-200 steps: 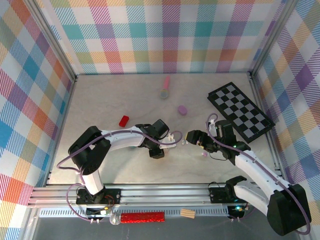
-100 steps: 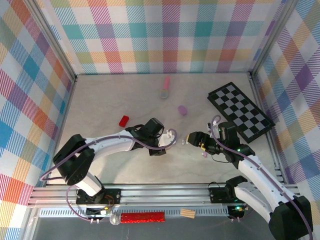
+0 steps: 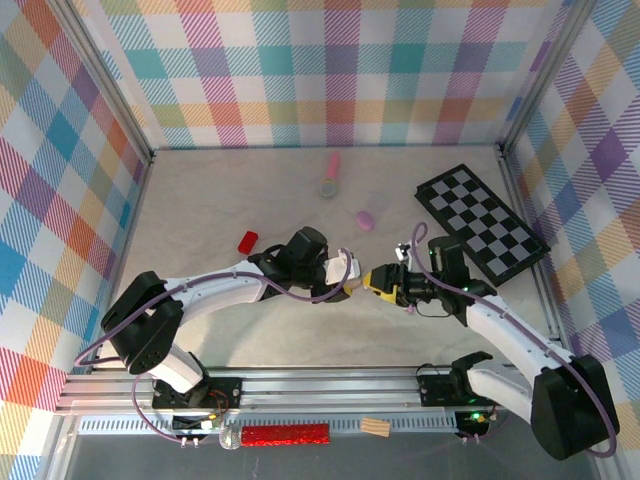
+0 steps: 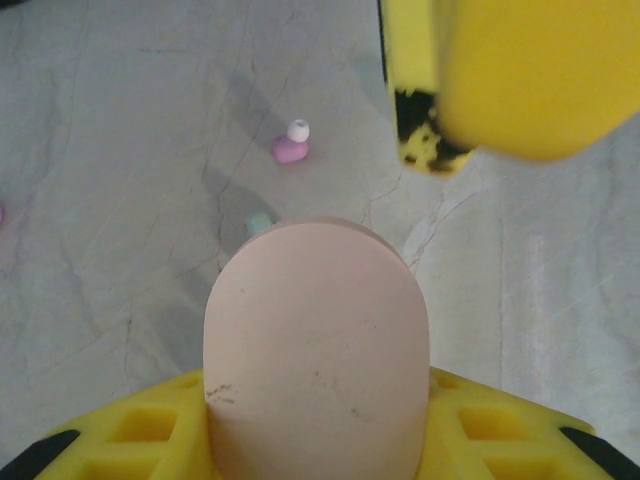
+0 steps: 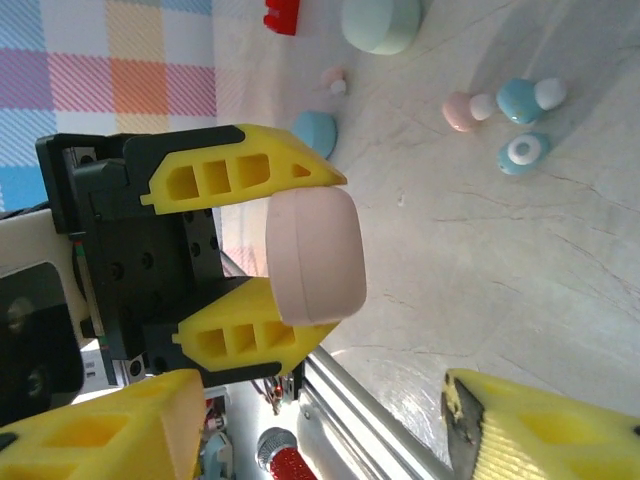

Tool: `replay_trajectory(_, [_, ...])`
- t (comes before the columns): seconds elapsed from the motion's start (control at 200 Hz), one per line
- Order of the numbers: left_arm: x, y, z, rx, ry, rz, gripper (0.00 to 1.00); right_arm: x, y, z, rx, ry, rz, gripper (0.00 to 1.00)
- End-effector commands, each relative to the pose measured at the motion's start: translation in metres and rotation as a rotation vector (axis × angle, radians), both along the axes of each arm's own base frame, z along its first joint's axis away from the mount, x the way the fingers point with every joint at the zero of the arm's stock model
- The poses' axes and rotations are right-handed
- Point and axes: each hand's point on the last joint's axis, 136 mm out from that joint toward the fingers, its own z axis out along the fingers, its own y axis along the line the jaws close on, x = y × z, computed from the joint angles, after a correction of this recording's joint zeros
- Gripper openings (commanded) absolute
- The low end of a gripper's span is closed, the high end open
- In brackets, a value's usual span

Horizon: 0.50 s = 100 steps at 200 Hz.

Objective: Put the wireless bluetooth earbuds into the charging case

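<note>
My left gripper (image 3: 346, 269) is shut on a pale pink pebble-shaped charging case (image 4: 318, 340), lid closed, held above the table. In the right wrist view its yellow fingers (image 5: 240, 170) clamp the case (image 5: 315, 250) from both sides. My right gripper (image 3: 378, 281) faces the case end-on, closing, and its fingers (image 5: 110, 430) stand apart without touching the case. Small earbuds lie on the table: a pink one (image 5: 460, 110), two blue ones (image 5: 528, 96) (image 5: 522, 152), and another pink one (image 4: 290, 148).
A mint case (image 5: 380, 22) and a red block (image 3: 247, 241) lie to the left. A purple case (image 3: 365, 220), a pink stick (image 3: 333, 163) and a black-and-white chessboard (image 3: 480, 220) lie farther back. The metal rail (image 3: 320, 385) runs along the near edge.
The left gripper has carried the pink case a little to the right. The right gripper has shifted left toward it, so the two now nearly meet.
</note>
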Motion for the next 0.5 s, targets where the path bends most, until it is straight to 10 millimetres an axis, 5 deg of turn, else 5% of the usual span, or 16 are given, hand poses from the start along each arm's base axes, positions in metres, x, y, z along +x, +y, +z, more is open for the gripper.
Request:
replay_trajectory(0.0, [-0.008,-0.020,0.028,-0.091,-0.011,-0.076,0.40,0.004,0.009,0.018,0.066,-0.019,0.041,0.61])
replay_trajectory(0.26, [-0.012,-0.023,0.039,-0.118,-0.008,-0.102,0.40,0.013,0.018,0.022,0.081,0.012,0.087,0.59])
replay_trajectory(0.495, [-0.012,-0.024,0.042,-0.119,-0.012,-0.104,0.40,0.016,0.020,0.013,0.060,0.052,0.109,0.43])
